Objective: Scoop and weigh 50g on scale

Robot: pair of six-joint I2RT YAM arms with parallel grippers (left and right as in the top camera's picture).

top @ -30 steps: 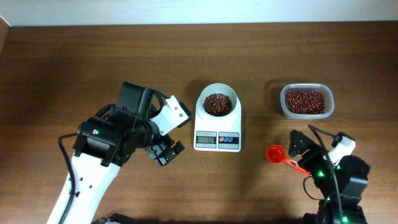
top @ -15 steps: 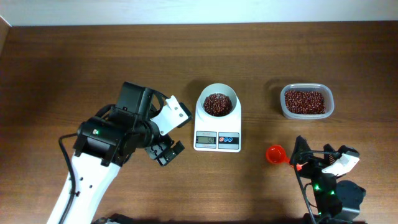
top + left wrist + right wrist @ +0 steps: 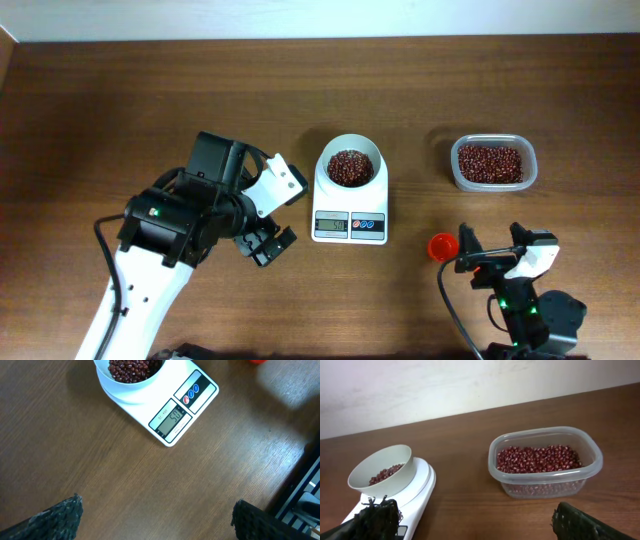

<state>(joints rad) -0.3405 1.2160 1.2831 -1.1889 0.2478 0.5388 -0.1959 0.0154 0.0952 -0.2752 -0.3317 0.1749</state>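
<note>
Left gripper [image 3: 157, 520] and right gripper [image 3: 475, 521] (jaws spread) flank the bean-laden scale [image 3: 349, 226].

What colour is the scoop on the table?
Red. The scoop shows best in the overhead view.

This is a robotics lab: a dark wood-grain surface [image 3: 100, 100] set against a plain white wall [image 3: 420, 390] carries two robot arms, the left arm [image 3: 160, 228] cased in white and black, the right arm [image 3: 545, 312] dotted with small green lights. A white scale [image 3: 350, 205] and a clear tub of beans [image 3: 492, 163] stand laid out on it like test props
</note>
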